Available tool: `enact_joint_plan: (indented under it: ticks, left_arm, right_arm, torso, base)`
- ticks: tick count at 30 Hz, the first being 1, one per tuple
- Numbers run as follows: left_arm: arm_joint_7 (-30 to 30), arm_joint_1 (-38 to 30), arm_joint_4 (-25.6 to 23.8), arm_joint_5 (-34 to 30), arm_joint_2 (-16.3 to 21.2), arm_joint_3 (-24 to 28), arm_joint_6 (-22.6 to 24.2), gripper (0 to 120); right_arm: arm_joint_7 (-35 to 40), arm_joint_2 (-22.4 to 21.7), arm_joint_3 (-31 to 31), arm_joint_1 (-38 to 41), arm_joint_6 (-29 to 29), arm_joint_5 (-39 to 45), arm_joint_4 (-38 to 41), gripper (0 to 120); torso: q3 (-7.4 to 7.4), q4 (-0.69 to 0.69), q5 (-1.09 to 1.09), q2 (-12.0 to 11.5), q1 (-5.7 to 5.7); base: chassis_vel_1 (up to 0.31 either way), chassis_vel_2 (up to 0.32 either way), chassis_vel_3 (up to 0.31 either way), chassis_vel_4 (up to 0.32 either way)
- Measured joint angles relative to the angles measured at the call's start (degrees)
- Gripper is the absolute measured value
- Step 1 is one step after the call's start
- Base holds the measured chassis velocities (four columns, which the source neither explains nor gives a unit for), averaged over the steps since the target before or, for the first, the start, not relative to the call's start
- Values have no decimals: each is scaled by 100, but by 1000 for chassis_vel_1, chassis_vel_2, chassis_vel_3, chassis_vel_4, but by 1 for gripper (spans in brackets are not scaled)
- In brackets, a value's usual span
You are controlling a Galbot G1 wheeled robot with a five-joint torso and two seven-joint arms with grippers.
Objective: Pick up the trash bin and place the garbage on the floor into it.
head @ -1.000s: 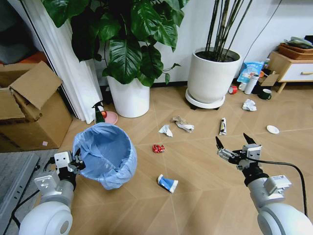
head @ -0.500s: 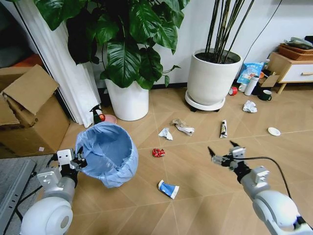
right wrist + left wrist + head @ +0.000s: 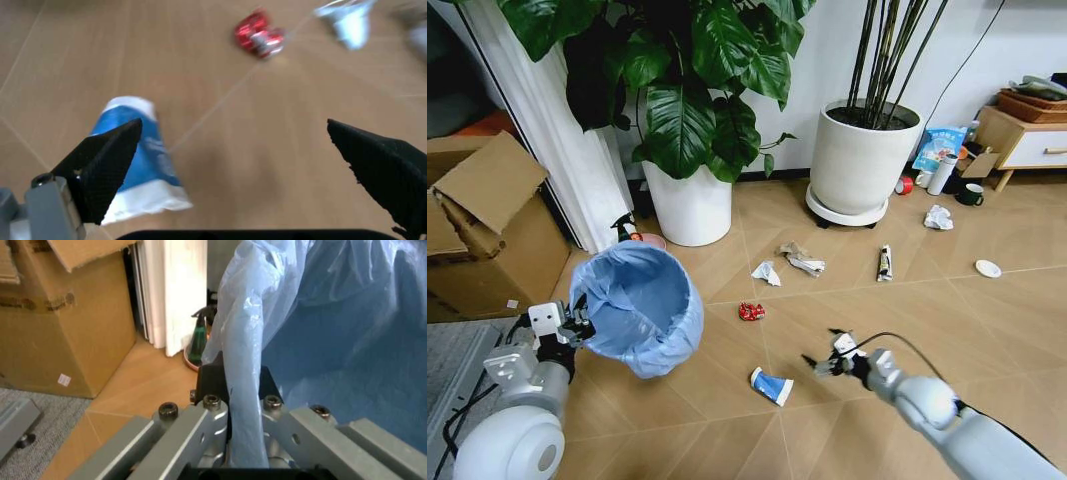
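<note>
Left tool (image 3: 243, 440) clamping trash bin (image 3: 639, 310) rim, right tool (image 3: 233, 165) spread above crushed cup (image 3: 137, 160)

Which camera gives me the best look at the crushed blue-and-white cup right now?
The right wrist view: the cup lies large and close on the floor, beside one of the open jaws. The head view shows the cup small, just left of the right gripper. The left wrist view faces the trash bin.

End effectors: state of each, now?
Left end effector: shut on the bin rim.
Right end effector: open, holding nothing, by the cup.
</note>
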Motion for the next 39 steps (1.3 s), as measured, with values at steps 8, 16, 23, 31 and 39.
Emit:
enact_joint_plan:
  ticks: [8, 16, 23, 31, 39]
  left_arm:
    - [44, 206, -97, 62, -92, -212, -64, 0]
    - [43, 283, -148, 101, -94, -255, -66, 0]
    - [39, 307, -162, 141, -97, -252, -66, 0]
    - [34, 256, -153, 157, -113, -216, -65, 0]
    - [30, 237, -150, 162, -116, -206, -57, 0]
  right_arm:
    - [-112, 747, -679, 588, -141, 177, -1041, 100]
    - [-238, 1348, -830, 818, -57, 52, -1674, 100]
    - [-289, 1485, -862, 905, -6, -24, -2023, 100]
    - [-329, 1553, -839, 864, 91, -169, -2190, 94]
    - [-337, 1610, -793, 804, 124, -245, -2302, 65]
  torso:
    - [-1, 0, -4, 0, 0]
    - [-1, 0, 0, 0, 0]
    - [-1, 0, -1, 0, 0]
    - [-1, -1, 1, 0, 0]
    - [-1, -1, -2, 0, 0]
  base:
    - [0, 0, 0, 0]
    - [0, 0, 0, 0]
    - [0, 0, 0, 0]
    - [0, 0, 0, 0]
    - [0, 0, 0, 0]
